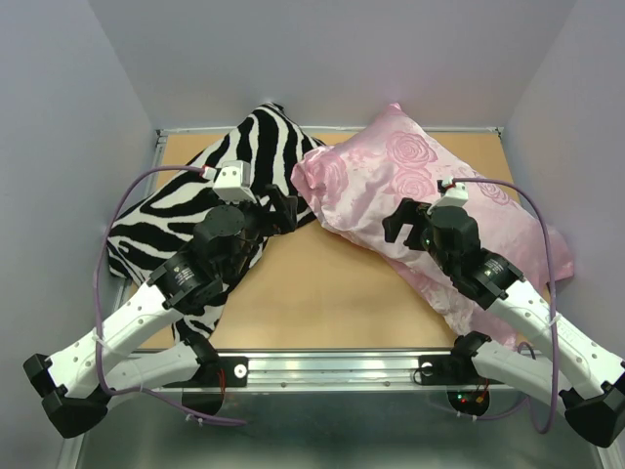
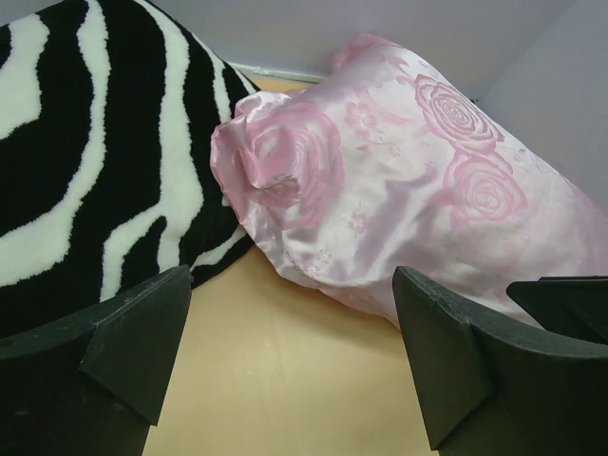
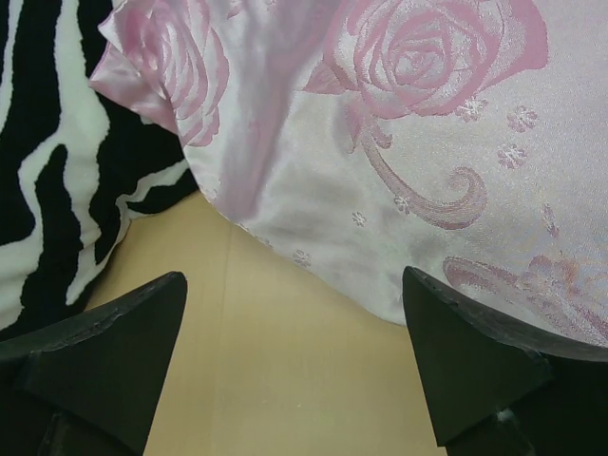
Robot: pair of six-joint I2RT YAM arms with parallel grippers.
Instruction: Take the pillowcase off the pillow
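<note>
Now: nothing gripped yet; both sets of my fingers are spread wide and empty.
Left fingers: hovering over the desk, aimed at the pillowcase's near corner.
Right fingers: above the pillowcase's lower edge, not touching.
Pillowcase: pink satin with roses, fully on the pillow, lying diagonally across the right of the desk.
Pillow: cased, hidden.
Step well done: pinch only loose satin at the bunched corner, not the filling; I judge it slippery, so close firmly.
In the way: zebra pillow touches that corner and crowds my left approach.
</note>
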